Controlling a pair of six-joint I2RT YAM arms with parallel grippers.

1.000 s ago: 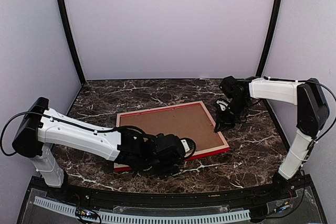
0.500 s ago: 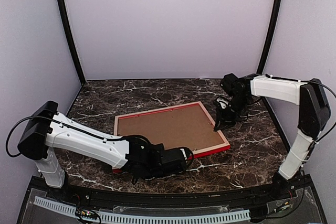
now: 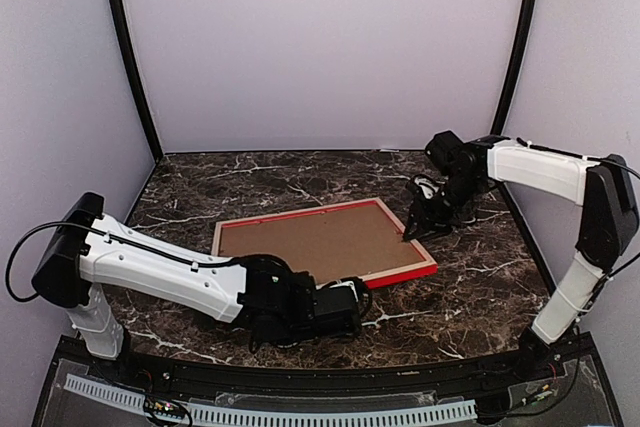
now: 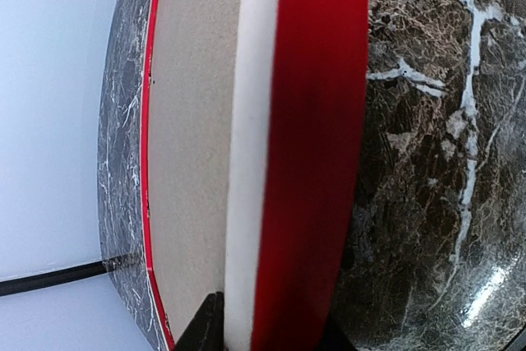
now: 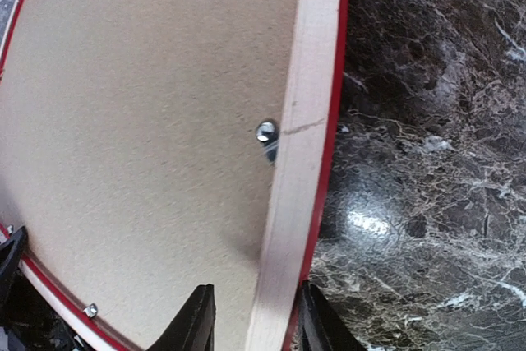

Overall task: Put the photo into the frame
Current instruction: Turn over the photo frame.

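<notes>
Dark marble surface [image 3: 480, 287] carries the frame [image 3: 400, 276], back up, its recess filled by a brown backing board [image 3: 320, 242]; the photo I cannot see; left fingers [image 4: 204, 330] pinch the near rail, right fingers [image 5: 196, 322] are opening around the right-hand rail; to my eye both should move together, level, lest it twist or slip.

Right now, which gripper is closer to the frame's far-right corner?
Right. The right gripper sits on the frame's right edge, just short of that corner; the left gripper is at its near edge.
</notes>
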